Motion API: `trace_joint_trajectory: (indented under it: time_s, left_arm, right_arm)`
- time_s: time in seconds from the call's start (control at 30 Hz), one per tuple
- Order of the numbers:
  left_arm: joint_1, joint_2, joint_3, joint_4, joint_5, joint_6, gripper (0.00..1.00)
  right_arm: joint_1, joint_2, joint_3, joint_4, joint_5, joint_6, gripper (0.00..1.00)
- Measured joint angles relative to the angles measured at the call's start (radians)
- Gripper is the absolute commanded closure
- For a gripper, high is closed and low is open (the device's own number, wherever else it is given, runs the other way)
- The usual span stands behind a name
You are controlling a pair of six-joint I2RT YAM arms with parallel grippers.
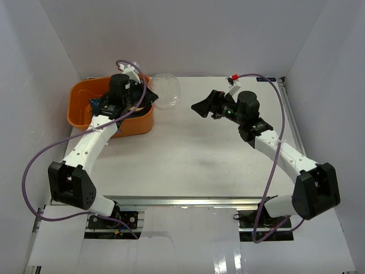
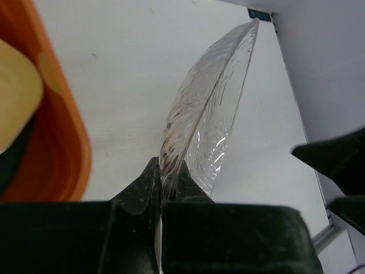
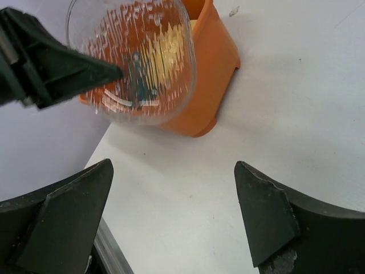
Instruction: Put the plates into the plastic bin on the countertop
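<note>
A small clear plate (image 1: 165, 90) hangs on edge above the countertop (image 1: 188, 154), just right of the orange plastic bin (image 1: 80, 108). My left gripper (image 1: 149, 97) is shut on its rim, and the wrist view shows the jaws pinching the ribbed clear plate (image 2: 214, 114) at the left gripper (image 2: 168, 171). My right gripper (image 1: 201, 107) stands open to the right of the plate, apart from it. In its own view the right gripper (image 3: 172, 165) holds nothing and faces the clear plate (image 3: 134, 63) and the bin (image 3: 211, 68). A yellow plate (image 2: 17, 97) lies inside the bin (image 2: 63, 131).
White walls enclose the table at the back and on both sides. A metal rail (image 1: 188, 201) runs along the near edge. Purple cables loop from both arms. Dark dishes lie in the bin under the left arm.
</note>
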Motion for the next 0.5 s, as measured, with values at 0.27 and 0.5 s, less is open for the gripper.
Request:
trace_joint_trajectory:
  time_s: [0.27, 0.5]
  left_arm:
    - [0.369, -0.007, -0.023, 0.009, -0.157, -0.064, 1.0]
    - [0.453, 0.063, -0.031, -0.001, -0.275, -0.089, 0.16]
  right_arm:
    - [-0.005, -0.179, -0.14, -0.002, 0.013, -0.056, 0.09]
    - [-0.005, -0.208, -0.201, -0.05, 0.016, -0.087, 0.1]
